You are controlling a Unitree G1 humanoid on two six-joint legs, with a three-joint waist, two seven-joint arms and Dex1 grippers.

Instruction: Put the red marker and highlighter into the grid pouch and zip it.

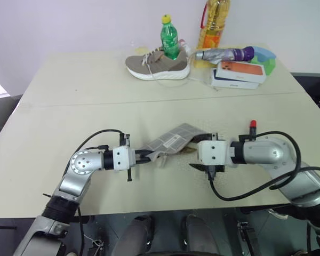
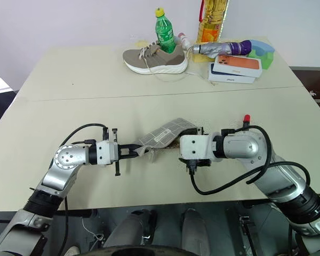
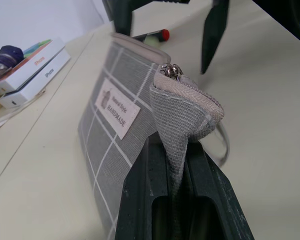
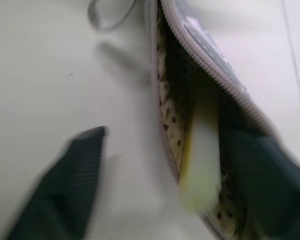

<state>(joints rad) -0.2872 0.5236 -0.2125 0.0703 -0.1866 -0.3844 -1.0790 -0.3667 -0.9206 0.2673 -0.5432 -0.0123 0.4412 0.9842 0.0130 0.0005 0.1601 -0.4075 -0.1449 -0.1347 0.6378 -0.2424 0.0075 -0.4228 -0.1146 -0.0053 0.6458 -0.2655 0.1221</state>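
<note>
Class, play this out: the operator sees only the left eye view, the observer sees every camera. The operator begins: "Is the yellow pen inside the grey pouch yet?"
Observer: Partly. The right wrist view shows the pale translucent-yellow highlighter lying in the open mouth of the grey grid-lined fabric pouch.
Operator: Is the right gripper squeezing it?
Observer: No. The right gripper is open, and its black fingers stand wide apart.
Operator: What holds the pouch?
Observer: The left gripper is shut on a fabric corner just below the metal zip slider.
</note>
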